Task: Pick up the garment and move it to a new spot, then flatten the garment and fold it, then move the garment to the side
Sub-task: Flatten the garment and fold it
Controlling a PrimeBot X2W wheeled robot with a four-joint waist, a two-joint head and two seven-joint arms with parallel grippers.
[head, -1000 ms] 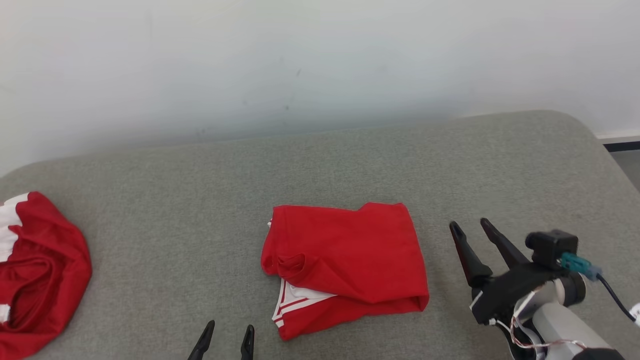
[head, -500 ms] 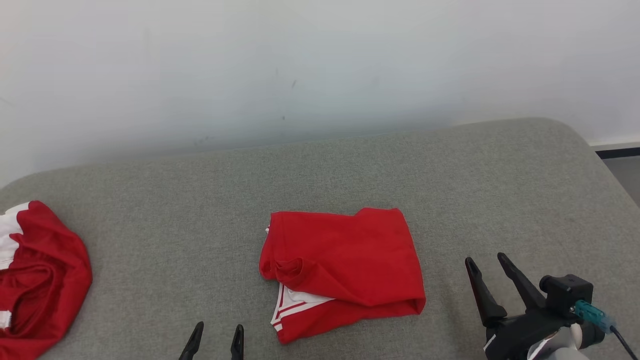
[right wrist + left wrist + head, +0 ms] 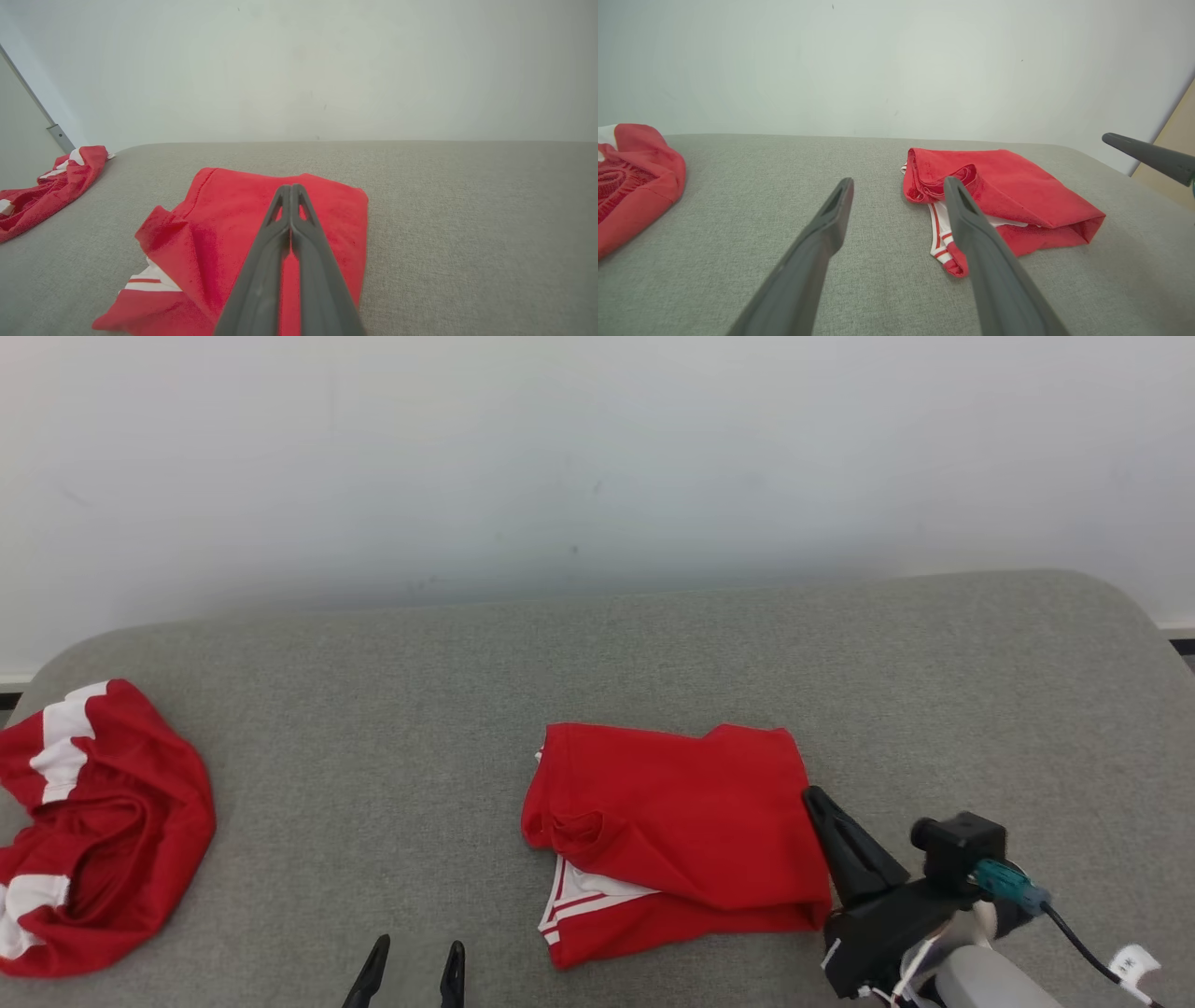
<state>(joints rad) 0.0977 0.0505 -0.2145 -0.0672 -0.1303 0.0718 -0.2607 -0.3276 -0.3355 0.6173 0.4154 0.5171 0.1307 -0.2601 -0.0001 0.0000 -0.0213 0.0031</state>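
My right gripper (image 3: 812,795) had long, dark, tapered fingers (image 3: 845,845) on a black block (image 3: 878,933). At the lower right sat a small black camera (image 3: 957,845) with a teal plug (image 3: 1004,882), black cable (image 3: 1083,947) and white tag (image 3: 1130,961), above my pale forearm (image 3: 990,985). My left gripper (image 3: 418,947) matched.

I count two red garments with white stripes: one folded garment (image 3: 672,831) in the middle and one bunched-up garment (image 3: 103,831) at the left end. One grey padded surface (image 3: 373,709) lies under both of them. There are two end effectors, the left end effector (image 3: 420,945) and the right end effector (image 3: 814,795). Each has two long dark fingers (image 3: 817,252), so that makes four. One small black box (image 3: 957,845) sits on the right arm. One white wall (image 3: 560,448) stands behind.
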